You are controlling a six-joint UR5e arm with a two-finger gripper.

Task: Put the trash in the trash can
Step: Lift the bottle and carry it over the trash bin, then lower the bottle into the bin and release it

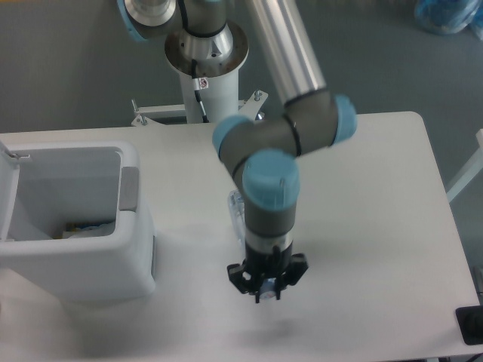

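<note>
White tabletop [377, 226] lies beneath us; our gripper [267, 288] hangs above it, jaws gripping a bottle. Behind it our wrist half hides the crushed bottle [236, 207]. Far left sits the open trash can [90, 249].

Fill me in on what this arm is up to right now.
A single robot arm is clearing trash from a white table into the trash can on the left, whose lid is open; something already lies inside. The gripper points down over the table, right of the can. A clear plastic bottle shows just behind the arm's wrist, mostly hidden, but the gripper holds it between its fingers.
</note>
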